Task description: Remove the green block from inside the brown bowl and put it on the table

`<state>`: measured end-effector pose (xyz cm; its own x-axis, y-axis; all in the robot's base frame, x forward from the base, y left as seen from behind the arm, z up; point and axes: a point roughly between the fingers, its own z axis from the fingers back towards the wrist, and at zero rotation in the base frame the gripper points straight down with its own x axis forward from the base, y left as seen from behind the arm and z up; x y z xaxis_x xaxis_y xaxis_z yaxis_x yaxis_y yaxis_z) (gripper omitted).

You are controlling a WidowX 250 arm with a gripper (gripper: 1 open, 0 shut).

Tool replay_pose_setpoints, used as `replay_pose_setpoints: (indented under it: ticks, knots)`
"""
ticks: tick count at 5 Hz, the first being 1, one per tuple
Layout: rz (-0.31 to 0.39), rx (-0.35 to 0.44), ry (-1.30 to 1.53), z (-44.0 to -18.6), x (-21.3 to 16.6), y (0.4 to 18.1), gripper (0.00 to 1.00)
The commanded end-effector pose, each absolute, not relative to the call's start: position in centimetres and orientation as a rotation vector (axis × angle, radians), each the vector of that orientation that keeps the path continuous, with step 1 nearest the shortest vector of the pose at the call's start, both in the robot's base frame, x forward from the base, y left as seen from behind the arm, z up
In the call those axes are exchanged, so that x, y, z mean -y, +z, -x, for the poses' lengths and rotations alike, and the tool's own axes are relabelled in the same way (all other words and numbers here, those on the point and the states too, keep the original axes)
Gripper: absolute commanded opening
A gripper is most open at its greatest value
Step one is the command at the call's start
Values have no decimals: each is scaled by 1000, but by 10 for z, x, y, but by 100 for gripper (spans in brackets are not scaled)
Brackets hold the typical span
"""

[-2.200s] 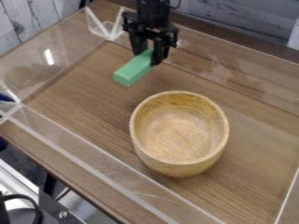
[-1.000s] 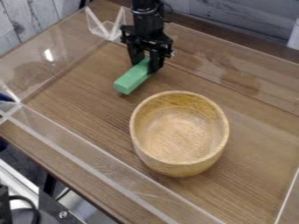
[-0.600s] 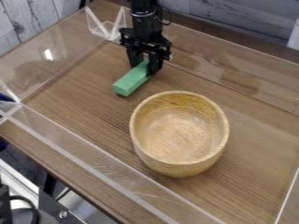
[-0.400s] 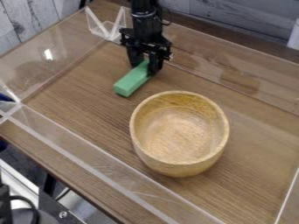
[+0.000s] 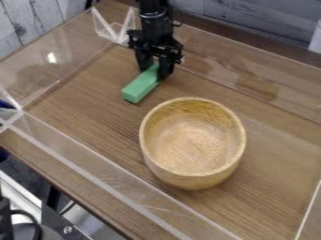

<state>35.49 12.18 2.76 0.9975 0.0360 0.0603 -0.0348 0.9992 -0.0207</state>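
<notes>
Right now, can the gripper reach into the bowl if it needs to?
Probably yes. The bowl is open on top and looks empty, with nothing above it. But the gripper is shut on the green block and must release it first.

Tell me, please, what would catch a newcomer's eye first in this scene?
Most striking is the big brown bowl, empty, standing in the middle of the table toward the near right. Next comes the bright green block lying on the tabletop just beyond the bowl's left rim. The black gripper points straight down from the far edge, its fingers shut on the block's far end.
</notes>
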Motion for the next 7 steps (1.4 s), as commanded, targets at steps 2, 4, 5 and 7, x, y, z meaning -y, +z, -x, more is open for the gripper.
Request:
replay_pose_setpoints:
  ticks: [2,4,5,7]
  knots:
    - [3,118,49,-365,-131,41,0]
    - [7,113,51,-365,-132,35,0]
    - [11,108,59,-363,-134,38,100]
    - [32,128,82,-358,-140,61,100]
